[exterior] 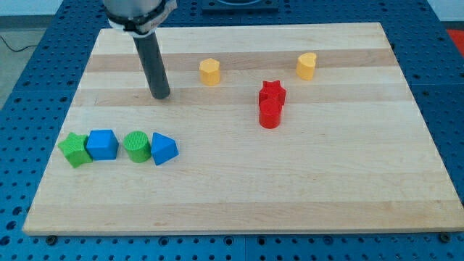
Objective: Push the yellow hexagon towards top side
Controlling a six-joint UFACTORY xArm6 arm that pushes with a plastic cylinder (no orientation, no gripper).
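Note:
The yellow hexagon [209, 72] stands on the wooden board [290, 181] in the upper middle of the view. My tip [161, 95] rests on the board to the hexagon's left and slightly lower, with a clear gap between them. A second yellow block [307, 65], rounded in shape, stands further toward the view's right near the top.
A red star [272, 92] touches a red cylinder [270, 114] just below it, right of centre. At the lower left a row holds a green star [74, 149], a blue cube [102, 144], a green cylinder [135, 146] and a blue triangle [163, 148].

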